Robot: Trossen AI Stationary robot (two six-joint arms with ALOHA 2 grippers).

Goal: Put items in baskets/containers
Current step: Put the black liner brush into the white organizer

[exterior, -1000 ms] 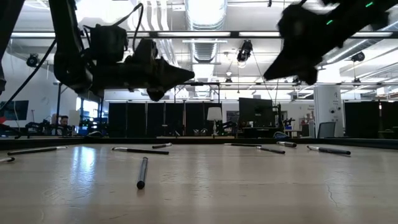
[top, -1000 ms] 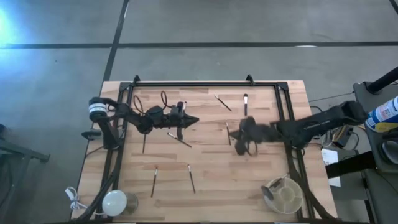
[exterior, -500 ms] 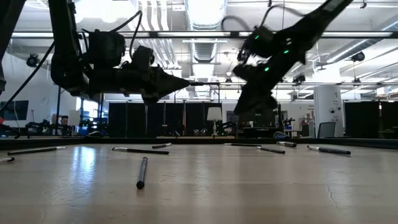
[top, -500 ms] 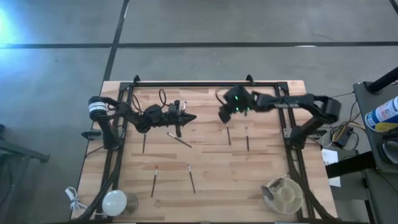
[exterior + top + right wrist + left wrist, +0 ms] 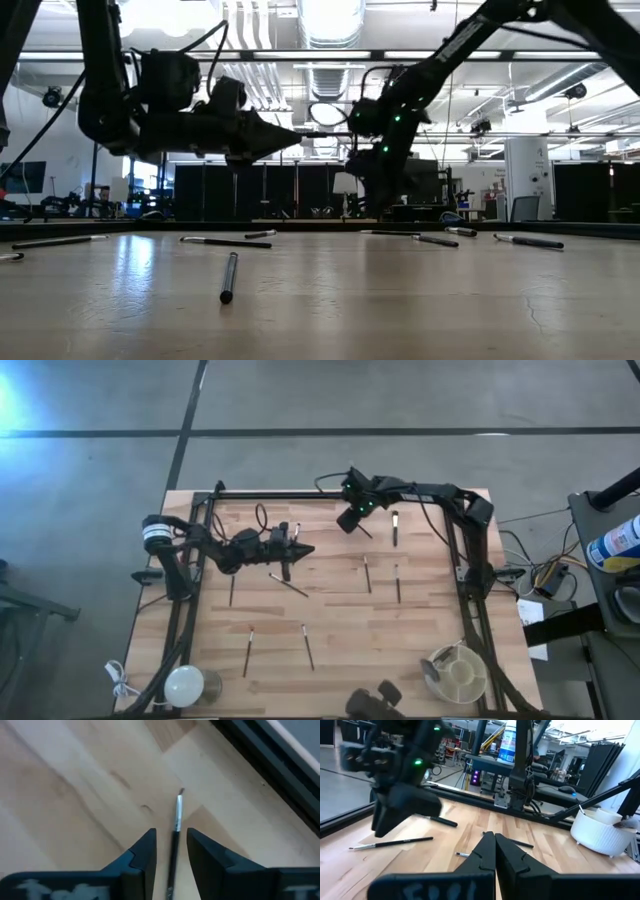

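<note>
Pincer on my right (image 5: 349, 520) has swung across the desk (image 5: 330, 630) to the far edge, fingers parted astride a brush (image 5: 176, 817), not gripping. Left pincer (image 5: 303, 550) stays clenched, empty. Tub (image 5: 460, 672) waits well apart, near corner.

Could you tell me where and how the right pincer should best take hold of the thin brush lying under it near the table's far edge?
Grip the thin brush mid-handle, just behind its metal ferrule, descending from straight above. It lies flat on the table, and the open right pincer already straddles its shaft crosswise.
</note>
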